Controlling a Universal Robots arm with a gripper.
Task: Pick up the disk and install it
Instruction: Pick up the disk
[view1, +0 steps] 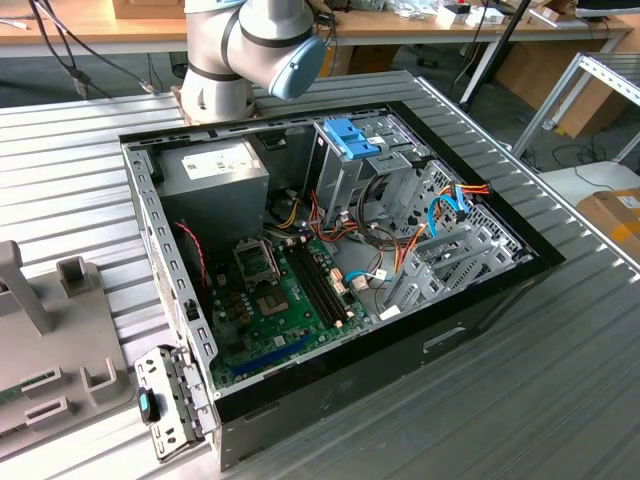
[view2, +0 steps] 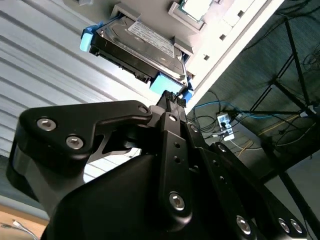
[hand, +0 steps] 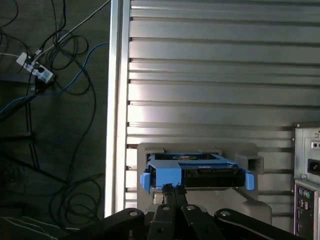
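Jaws closed at the disk (hand: 200, 172) (view2: 142, 42)
In both wrist views their tips meet at its blue bracket; any grip is hidden. It lies on a grey holder (hand: 249, 161) by the desk (hand: 200, 75) edge. Exterior view: arm (view1: 240, 50) at the case's (view1: 450, 345) eleven o'clock.

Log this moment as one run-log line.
disk: on grey holder, not installed | gripper: close to the disk's blue bracket edge | computer case: open
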